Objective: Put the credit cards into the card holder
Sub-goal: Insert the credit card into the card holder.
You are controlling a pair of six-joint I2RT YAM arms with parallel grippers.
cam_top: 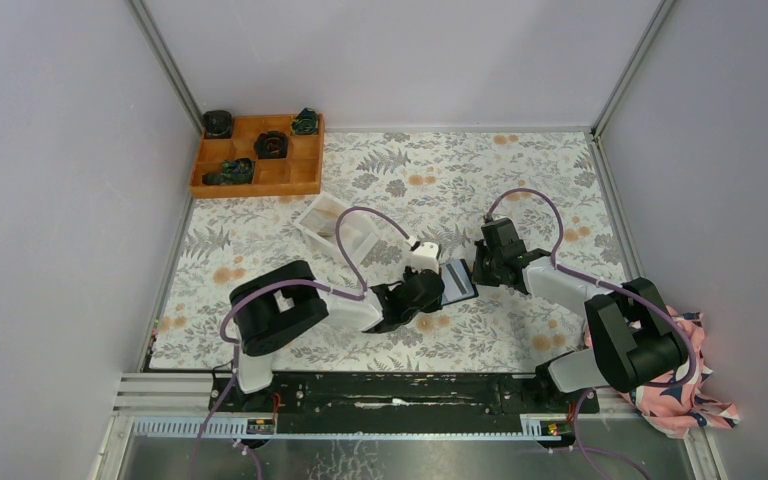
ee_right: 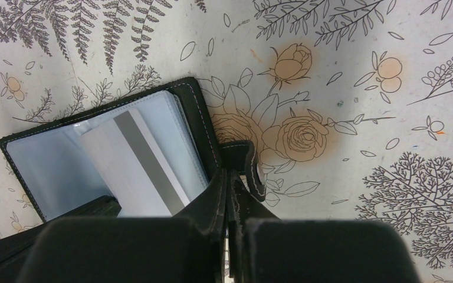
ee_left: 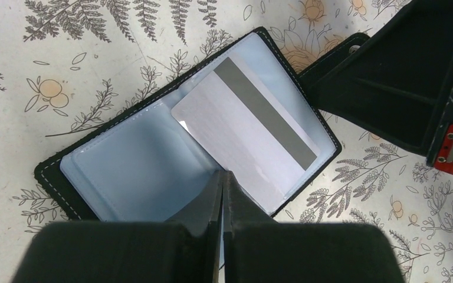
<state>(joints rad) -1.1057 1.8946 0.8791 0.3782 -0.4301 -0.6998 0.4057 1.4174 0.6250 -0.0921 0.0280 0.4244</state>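
Observation:
The black card holder lies open on the floral mat between the two arms, its pale bluish-grey inner face up. A whitish-grey credit card with a grey stripe lies on its right half, also seen in the right wrist view. My left gripper is shut, its tips at the card's near long edge by the fold. My right gripper is shut on the holder's clasp tab at the holder's outer edge. No orange-yellow cards are in view.
An orange compartmented box with dark objects stands at the back left. A white tray lies just behind the left arm. A patterned cloth hangs at the right arm's base. Walls close in on both sides and the back.

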